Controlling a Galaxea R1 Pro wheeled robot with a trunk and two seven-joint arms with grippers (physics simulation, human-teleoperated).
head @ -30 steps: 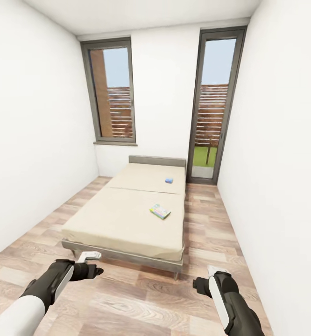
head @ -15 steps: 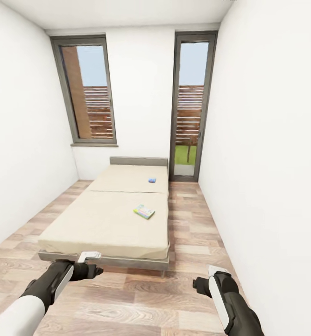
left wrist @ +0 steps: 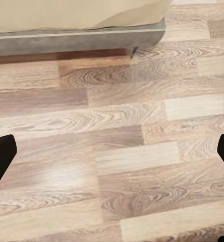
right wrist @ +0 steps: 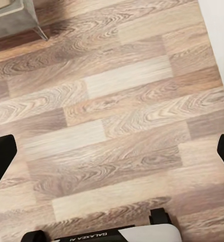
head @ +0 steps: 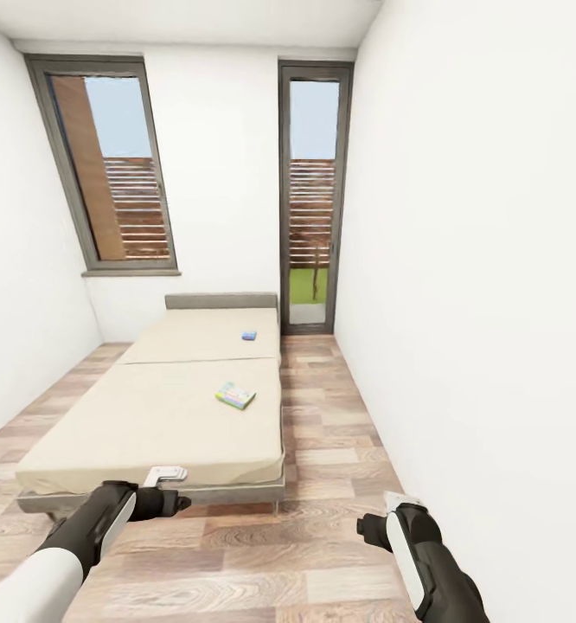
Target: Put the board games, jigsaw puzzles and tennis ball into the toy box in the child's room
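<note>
Both grippers, left (head: 169,495) and right (head: 373,528), are hanging open-jawed and empty; next move, approaching bed (head: 158,407) toward nearer board game (head: 235,395).

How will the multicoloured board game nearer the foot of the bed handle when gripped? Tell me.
The multicoloured board game looks like a thin flat box, so probably stiff and light. It lies flat on the soft mattress of the bed, so its edges may sink when pinched. It is unlikely to roll.

Both arms extend forward at low height. The left gripper (head: 169,489) and right gripper (head: 383,519) have fingers spread, nothing between them.
</note>
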